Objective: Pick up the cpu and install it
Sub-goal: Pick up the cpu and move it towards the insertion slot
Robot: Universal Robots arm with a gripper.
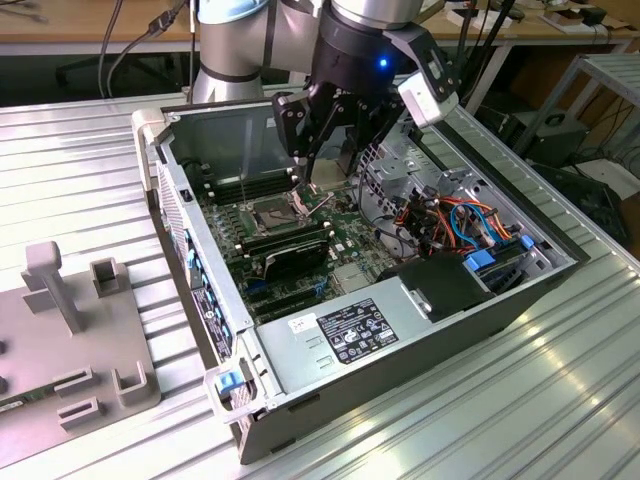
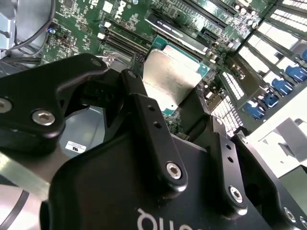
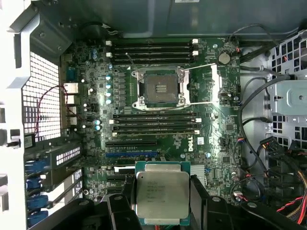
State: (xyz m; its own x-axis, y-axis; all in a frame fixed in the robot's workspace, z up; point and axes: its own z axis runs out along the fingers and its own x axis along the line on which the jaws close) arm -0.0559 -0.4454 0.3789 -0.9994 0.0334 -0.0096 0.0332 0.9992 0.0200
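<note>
We are gripping the cpu [image 3: 162, 194] in our gripper [image 1: 328, 178]. Its black fingers [image 2: 144, 103] are partly closed and pressing on two opposite edges of the chip, whose dull silver top is facing the first wrist view. In the exterior view we are hanging the chip above the board, inside the open computer case [image 1: 300, 400]. Beyond the chip, in the first wrist view, the green motherboard [image 3: 225, 134] is lying flat. On it a row of black memory sticks [image 3: 156, 125] comes first. Then comes the socket [image 3: 160, 88], uncovered inside its metal frame and well apart from the cpu.
</note>
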